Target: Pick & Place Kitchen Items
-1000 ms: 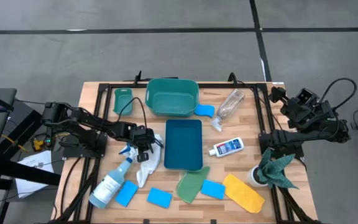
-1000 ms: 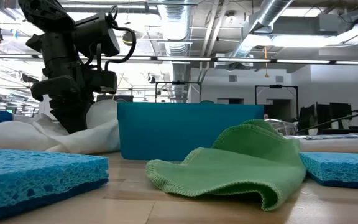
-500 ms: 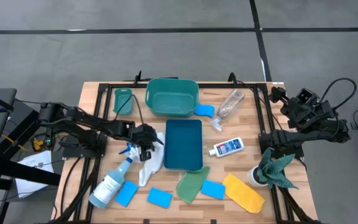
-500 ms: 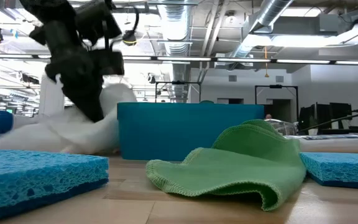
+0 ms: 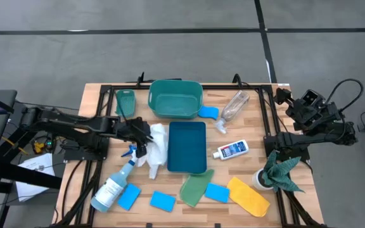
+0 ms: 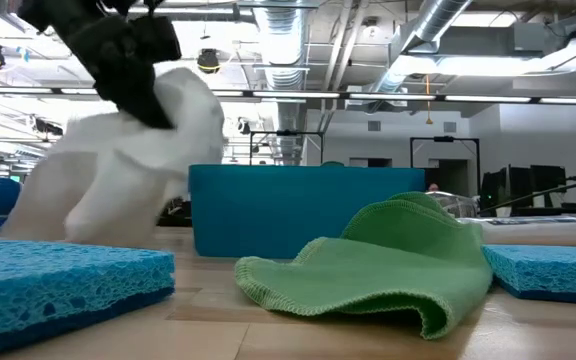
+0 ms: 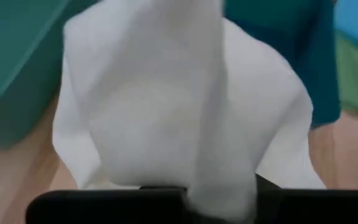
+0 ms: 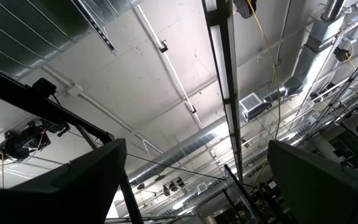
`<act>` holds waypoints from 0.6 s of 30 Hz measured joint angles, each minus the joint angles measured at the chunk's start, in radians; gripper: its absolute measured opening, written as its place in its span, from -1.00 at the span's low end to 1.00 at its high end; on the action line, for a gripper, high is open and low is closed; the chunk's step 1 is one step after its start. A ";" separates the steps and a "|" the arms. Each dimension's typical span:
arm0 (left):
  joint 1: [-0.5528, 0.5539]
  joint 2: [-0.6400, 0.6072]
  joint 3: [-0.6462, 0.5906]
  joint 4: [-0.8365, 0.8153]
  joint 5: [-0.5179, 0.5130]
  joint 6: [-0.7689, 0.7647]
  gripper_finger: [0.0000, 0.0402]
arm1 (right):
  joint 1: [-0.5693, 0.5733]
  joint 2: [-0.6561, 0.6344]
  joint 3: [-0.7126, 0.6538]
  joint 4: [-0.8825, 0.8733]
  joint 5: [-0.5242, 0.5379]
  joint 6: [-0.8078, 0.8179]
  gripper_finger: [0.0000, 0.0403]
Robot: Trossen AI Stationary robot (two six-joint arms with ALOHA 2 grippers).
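My left gripper (image 5: 143, 134) hangs over the table's left half, just left of the blue tray (image 5: 187, 147), and is shut on a white cloth (image 5: 157, 147). In the low view the cloth (image 6: 118, 185) drapes down from the gripper (image 6: 143, 90). Its lower end (image 5: 152, 172) reaches toward the table beside the spray bottle (image 5: 114, 183). Blue sponges (image 5: 162, 201), a light-green cloth (image 5: 195, 188) and a yellow cloth (image 5: 248, 196) lie flat along the near edge. My right gripper (image 5: 309, 104) waits off the table's right edge, open and pointing up at the ceiling. My left gripper pinches a bunched upper part of the white cloth (image 7: 219, 177) between its two fingers, with several folds gathered there. The fingers slant downward from the table's left side. The cloth hangs slack below them (image 6: 88, 200); whether its lower end touches the table I cannot tell.
A teal basin (image 5: 175, 98) and a small teal container (image 5: 125, 101) stand at the far edge. A clear bottle (image 5: 233, 106) and a white bottle (image 5: 233, 150) lie right of the tray. A dark green potted plant sits at the right edge. Black frame rails border the table.
My left gripper, staying shut, has risen. The white cloth, which lay heaped beside the tray, has been pulled up with it and now hangs stretched below the fingers.
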 joint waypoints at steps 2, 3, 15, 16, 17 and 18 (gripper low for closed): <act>0.000 -0.024 0.002 -0.006 -0.012 -0.003 -0.97 | 0.000 0.000 0.000 -0.003 0.001 0.000 0.89; 0.000 -0.032 0.008 -0.011 -0.020 -0.008 -0.97 | 0.000 0.000 0.000 -0.004 0.001 0.000 0.89; 0.012 -0.017 0.160 -0.044 -0.059 0.061 -0.97 | 0.000 0.000 0.000 -0.006 0.001 0.000 0.89; 0.016 -0.018 0.169 -0.047 -0.060 0.065 -0.97 | 0.000 0.000 0.000 -0.006 0.001 0.000 0.89; 0.024 -0.018 0.180 -0.046 -0.061 0.066 -0.97 | 0.000 0.000 0.000 -0.006 0.001 0.000 0.89; 0.032 -0.018 0.192 -0.042 -0.067 0.066 -0.97 | 0.000 0.000 0.000 -0.006 0.001 0.000 0.89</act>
